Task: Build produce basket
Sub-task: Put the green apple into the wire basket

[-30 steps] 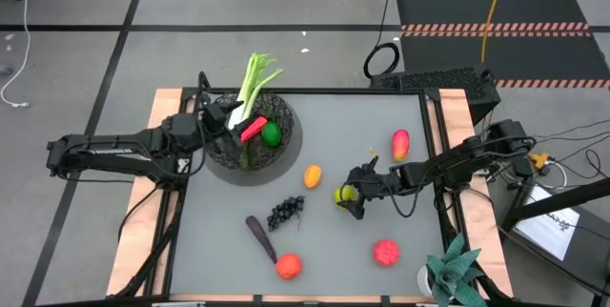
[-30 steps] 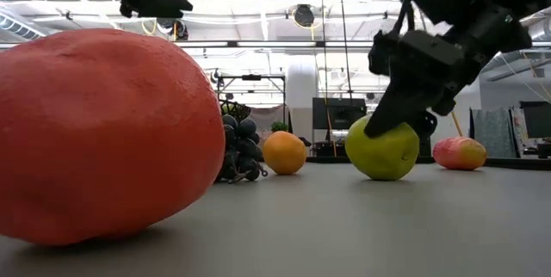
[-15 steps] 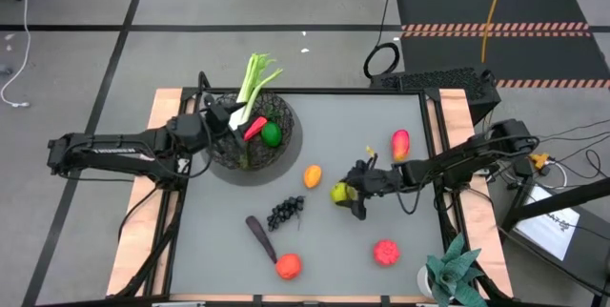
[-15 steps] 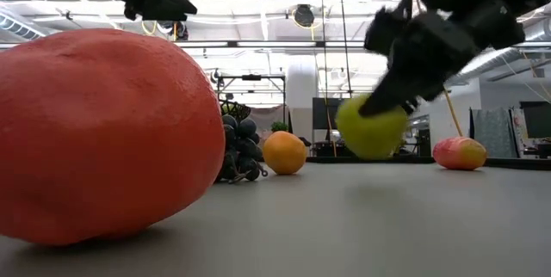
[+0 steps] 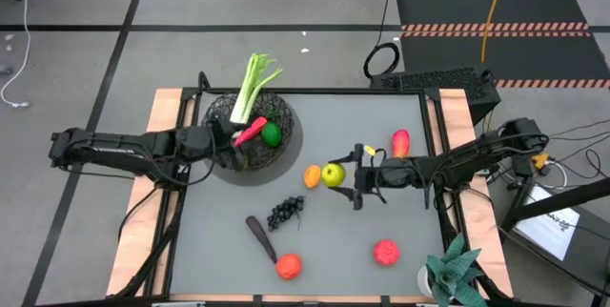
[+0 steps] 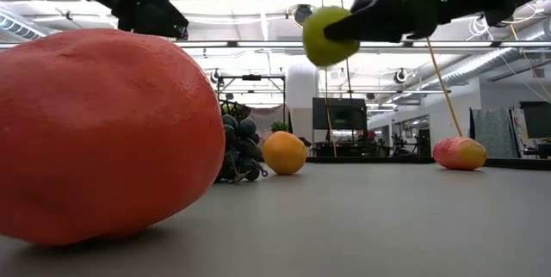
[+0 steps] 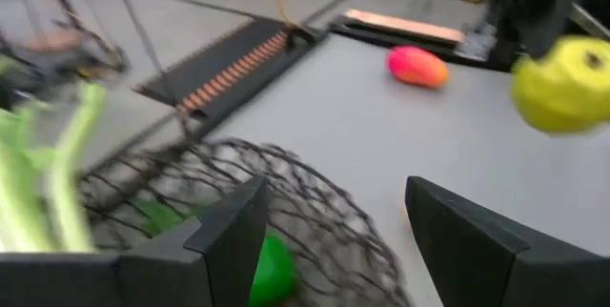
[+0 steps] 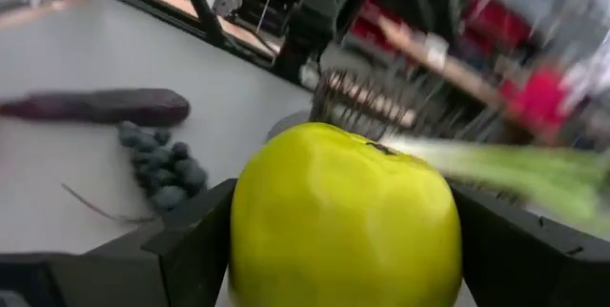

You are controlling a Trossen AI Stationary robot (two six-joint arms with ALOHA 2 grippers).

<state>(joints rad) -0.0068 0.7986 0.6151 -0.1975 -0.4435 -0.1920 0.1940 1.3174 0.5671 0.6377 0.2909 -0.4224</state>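
Right now the right gripper (image 5: 345,175) holds the yellow-green apple (image 5: 332,173) lifted off the table (image 5: 381,121), fingers pinching it from both sides; in the right wrist view the apple (image 8: 345,216) fills the gap between the two dark fingers (image 8: 191,240). In the low view the apple (image 6: 330,36) hangs well above the table surface, clamped at the tip of the right arm. From above it sits just beside the orange (image 5: 312,176), between the basket (image 5: 283,145) and the red-yellow mango (image 5: 400,142).

Left gripper (image 5: 232,145) is over the basket's near-left rim, fingers spread with nothing between them; left wrist view shows the wire mesh (image 7: 315,202) and the green lime (image 7: 272,269) past the open fingers (image 7: 233,240).

Basket sits at the table's back left. Inside it: the leek (image 5: 250,88) leaning out over the far rim, a red piece (image 5: 252,131), the lime (image 5: 272,134).

On the table: purple grapes (image 5: 285,212) near the middle, dark eggplant (image 5: 260,237) just front-left of them, a red-orange round fruit (image 5: 288,266) at the front edge, touching or nearly touching the eggplant's end, a pink-red round fruit (image 5: 386,252) front right. Spiky teal plant (image 5: 456,271) at the front right corner.
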